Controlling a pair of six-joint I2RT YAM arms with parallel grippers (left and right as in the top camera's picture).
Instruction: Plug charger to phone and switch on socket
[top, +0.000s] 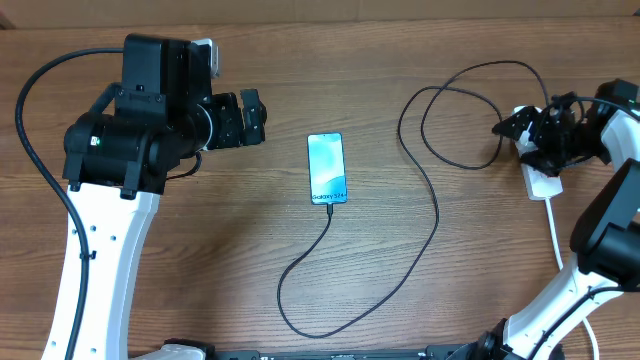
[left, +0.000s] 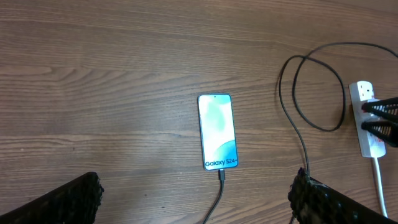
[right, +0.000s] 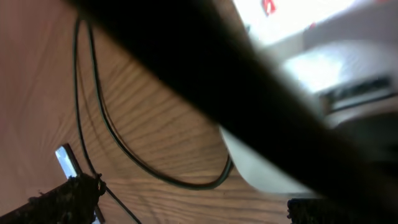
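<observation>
The phone (top: 327, 168) lies flat mid-table with its cyan screen up; it also shows in the left wrist view (left: 217, 132). The charger cable (top: 420, 250) has its tip in the phone's near end and loops right to the socket strip (top: 543, 181). Its plug end is hidden under my right gripper (top: 527, 140), which hovers open over the strip's far end. In the right wrist view the right gripper (right: 196, 208) is open, with the strip (right: 280, 15) blurred and a cable loop (right: 155, 168) below. My left gripper (top: 250, 118) is open and empty, left of the phone.
The strip's white cord (top: 555, 232) runs toward the near right edge. The black cable makes two large loops, one near the front (top: 290, 300) and one at the far right (top: 450, 110). A dark blurred bar crosses the right wrist view.
</observation>
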